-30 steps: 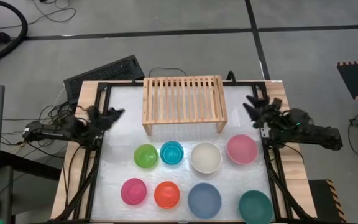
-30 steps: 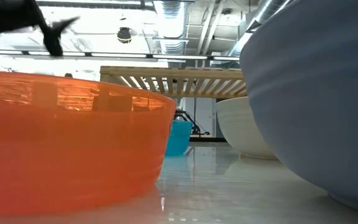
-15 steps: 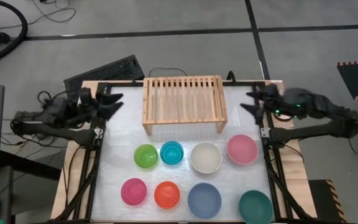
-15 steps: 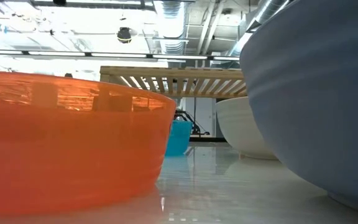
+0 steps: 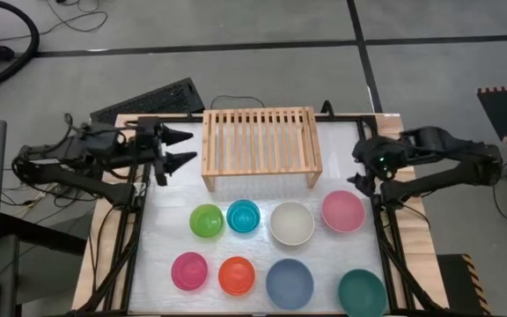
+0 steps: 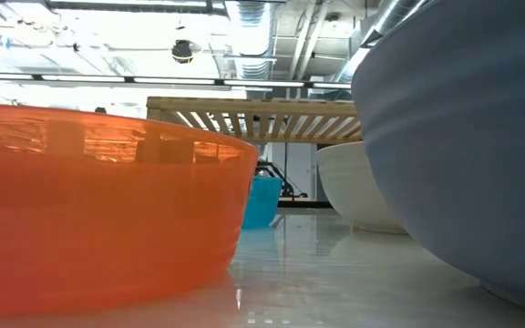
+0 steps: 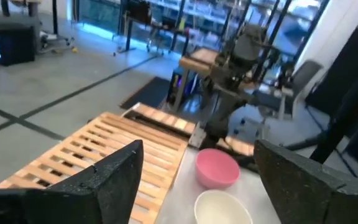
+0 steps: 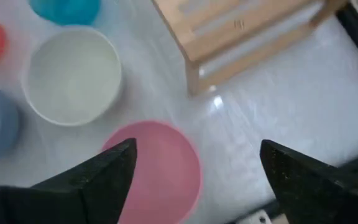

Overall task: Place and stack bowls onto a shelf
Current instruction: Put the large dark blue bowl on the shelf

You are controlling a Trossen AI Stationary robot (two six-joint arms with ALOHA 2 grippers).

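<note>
Standing bare at table's [image 5: 165, 238] far edge: shelf [image 5: 260, 143]. Eight bowls in two rows nearer: pink bowl [image 5: 342, 210] rightmost of the far row. Left tool [image 5: 180, 147] part open, empty, beside shelf's left end. Right tool [image 5: 359, 167] wide open, empty, above pink bowl's far edge.

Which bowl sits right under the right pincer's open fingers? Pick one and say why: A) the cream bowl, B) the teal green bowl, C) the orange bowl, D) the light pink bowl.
D. In the right wrist view the light pink bowl lies between the right pincer's two spread fingers, with the cream bowl off to one side and the shelf beyond.
</note>
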